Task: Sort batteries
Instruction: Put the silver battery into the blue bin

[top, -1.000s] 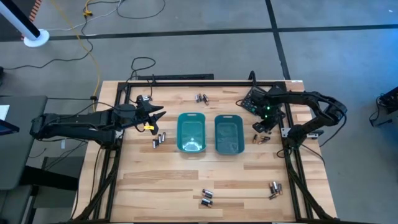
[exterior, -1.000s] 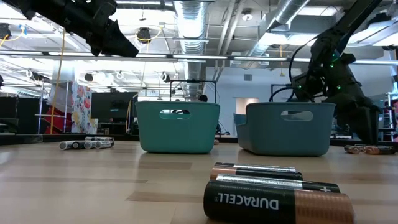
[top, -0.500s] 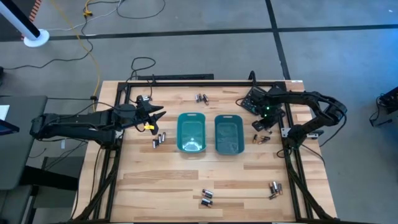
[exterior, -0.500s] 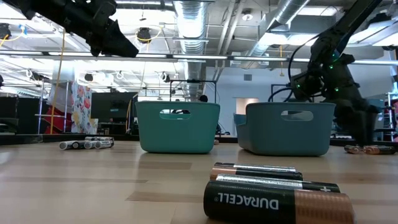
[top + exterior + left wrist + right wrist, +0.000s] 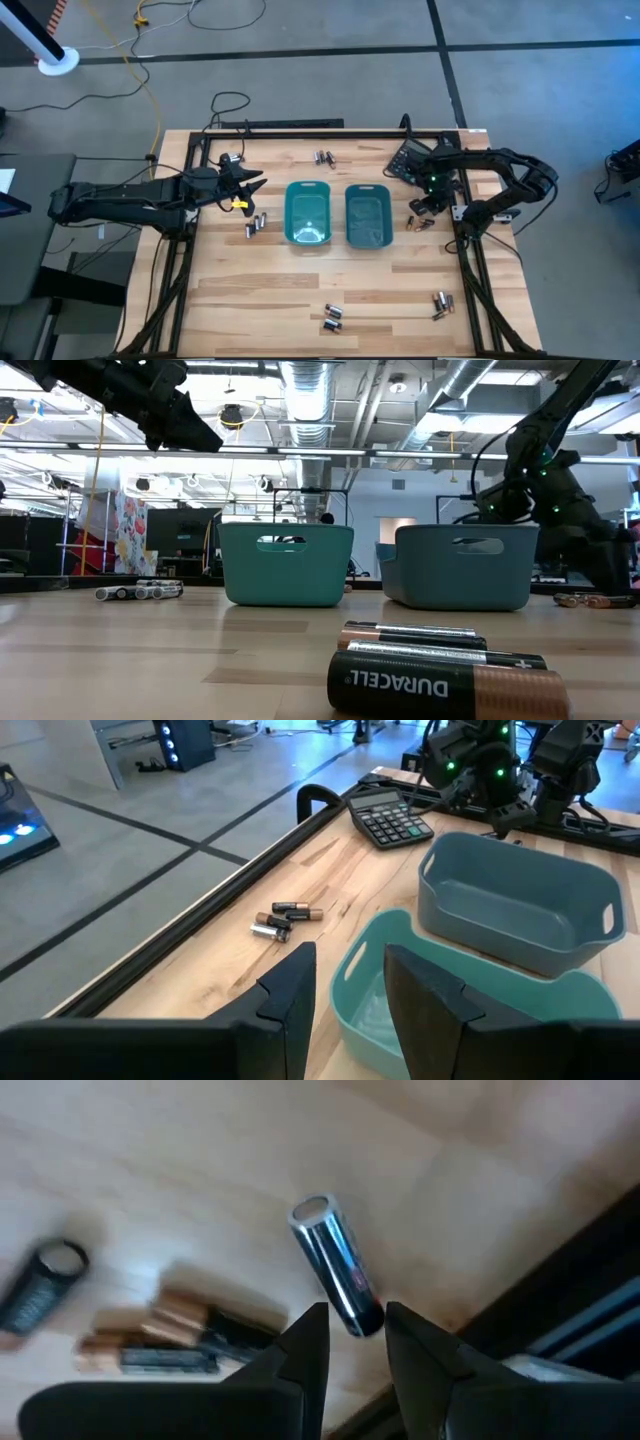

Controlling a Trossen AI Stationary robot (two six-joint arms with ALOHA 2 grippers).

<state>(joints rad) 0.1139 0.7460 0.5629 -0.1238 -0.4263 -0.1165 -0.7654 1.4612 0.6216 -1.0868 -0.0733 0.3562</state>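
Two teal trays stand side by side mid-table. Batteries lie in small groups: beside the right tray, left of the trays, at the far edge and near the front. My right gripper points down over the group by the right tray. In its wrist view a silvery battery has its dark end between the open fingertips. My left gripper hangs open and empty above the table, left of the trays. My right gripper comes from above with its fingertips on either side of the silvery battery's dark end. Whether the fingers touch the battery, I cannot tell.
A black calculator lies at the far right, close behind my right gripper. More batteries lie on the wood beside the silvery one. The table's dark frame rail runs just right of the right gripper.
My right gripper's wrist has rolled a little above the batteries beside the right tray. In the low view that arm has shifted slightly sideways. The left arm has kept still.
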